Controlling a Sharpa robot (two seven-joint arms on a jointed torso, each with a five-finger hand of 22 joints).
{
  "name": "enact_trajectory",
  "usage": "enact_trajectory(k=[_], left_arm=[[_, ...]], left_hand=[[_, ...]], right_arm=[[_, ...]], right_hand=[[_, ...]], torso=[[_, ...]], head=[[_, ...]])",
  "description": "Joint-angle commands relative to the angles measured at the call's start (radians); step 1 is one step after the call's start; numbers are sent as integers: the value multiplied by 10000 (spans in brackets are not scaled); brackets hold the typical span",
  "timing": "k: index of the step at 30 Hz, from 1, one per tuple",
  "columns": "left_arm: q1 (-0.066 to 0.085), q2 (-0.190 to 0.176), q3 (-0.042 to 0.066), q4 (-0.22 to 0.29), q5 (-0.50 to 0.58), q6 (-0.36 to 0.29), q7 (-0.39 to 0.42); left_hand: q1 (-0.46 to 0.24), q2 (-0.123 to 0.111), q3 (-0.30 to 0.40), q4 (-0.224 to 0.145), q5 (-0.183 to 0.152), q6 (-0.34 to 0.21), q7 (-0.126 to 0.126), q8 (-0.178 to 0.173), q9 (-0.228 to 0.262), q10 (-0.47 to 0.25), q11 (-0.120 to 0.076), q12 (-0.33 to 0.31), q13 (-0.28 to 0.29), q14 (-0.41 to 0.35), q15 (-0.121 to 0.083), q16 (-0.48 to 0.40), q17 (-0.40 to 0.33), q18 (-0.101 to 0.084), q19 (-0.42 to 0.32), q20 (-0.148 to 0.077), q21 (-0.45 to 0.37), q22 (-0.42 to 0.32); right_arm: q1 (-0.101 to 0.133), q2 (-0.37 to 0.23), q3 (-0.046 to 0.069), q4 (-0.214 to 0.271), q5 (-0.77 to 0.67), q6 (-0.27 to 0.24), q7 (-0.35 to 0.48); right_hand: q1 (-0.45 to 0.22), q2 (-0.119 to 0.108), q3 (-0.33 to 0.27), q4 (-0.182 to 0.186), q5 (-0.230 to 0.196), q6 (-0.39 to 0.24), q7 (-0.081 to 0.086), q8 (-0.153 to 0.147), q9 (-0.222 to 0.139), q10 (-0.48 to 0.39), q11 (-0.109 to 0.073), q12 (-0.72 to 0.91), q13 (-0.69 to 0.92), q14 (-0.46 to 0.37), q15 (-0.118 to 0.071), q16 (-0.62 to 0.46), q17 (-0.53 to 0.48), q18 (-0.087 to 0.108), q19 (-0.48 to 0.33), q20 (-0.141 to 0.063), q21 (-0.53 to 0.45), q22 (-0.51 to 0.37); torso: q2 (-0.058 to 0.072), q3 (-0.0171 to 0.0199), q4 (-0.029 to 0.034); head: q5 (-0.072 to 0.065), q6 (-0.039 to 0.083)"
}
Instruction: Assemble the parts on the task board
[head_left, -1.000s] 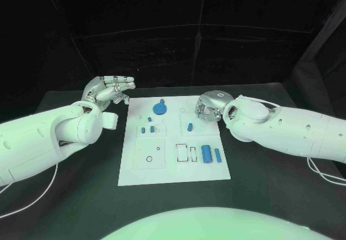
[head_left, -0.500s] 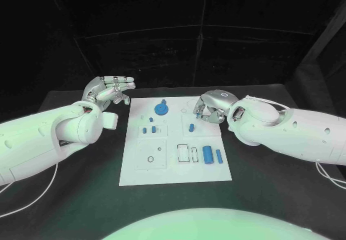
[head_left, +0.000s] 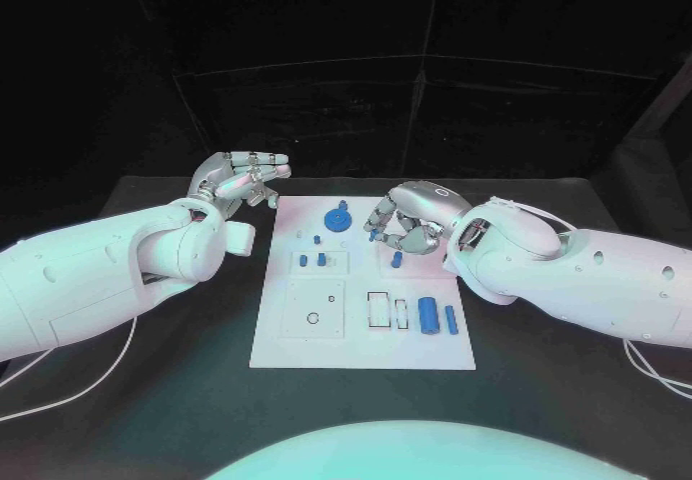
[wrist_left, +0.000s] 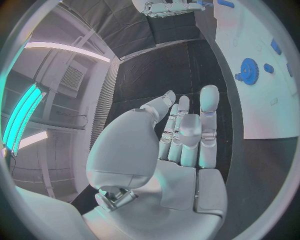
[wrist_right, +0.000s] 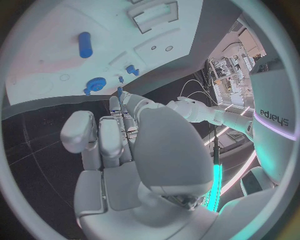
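**Board partly filled, several parts still loose**

The white task board (head_left: 361, 340) lies in the middle of the black table (head_left: 173, 390). On its far part a blue gear (head_left: 339, 219) sits in place, and small blue pegs (head_left: 312, 260) stand left of centre. At the near right, a blue cylinder (head_left: 428, 314) and a slimmer blue bar (head_left: 450, 319) lie flat beside two empty rectangular slots (head_left: 378, 309), so I judge the assembly well short of done.

The right hand (head_left: 405, 225) hovers over the far right of the board with fingers curled inward, above a small blue piece (head_left: 397, 259); whether it pinches anything I cannot tell. The left hand (head_left: 238, 180) is held off the board's far left corner, fingers loosely bent and holding nothing.
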Motion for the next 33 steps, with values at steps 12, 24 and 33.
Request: enact_trajectory(k=[12,24,33], left_arm=[[18,117,9,40,181,183,178],[19,209,9,11,185,222,141],[19,240,8,-11,185,259,115]], left_hand=[[19,31,-106,60,14,-91,9,75,-20,-116,24,91,20,-2,83,26,2,135,22,82,4,-10],[-12,44,-136,87,15,-109,12,98,-23,-139,28,116,27,-11,89,21,-20,138,19,90,-19,-23],[-12,44,-136,87,15,-109,12,98,-23,-139,28,116,27,-11,89,21,-20,138,19,90,-19,-23]], right_arm=[[-460,1251,-298,-732,-387,337,256],[-789,1791,-341,-1044,-854,717,-79],[-896,1770,-346,-960,-907,970,-81]], right_hand=[[-176,6,21,-82,47,59,34,-65,-9,67,30,-36,10,297,-66,59,-7,-114,28,-43,21,-17],[-210,18,32,-87,35,50,40,-78,-13,62,34,-44,9,296,-62,58,-14,-109,19,-48,13,-35],[-221,24,37,-89,30,49,41,-81,-14,60,35,-47,9,299,-61,72,3,-109,19,-49,14,-32]], torso=[[13,12,-7],[3,12,-8],[16,10,-16]], head=[[930,-246],[1224,-361],[1388,-498]])
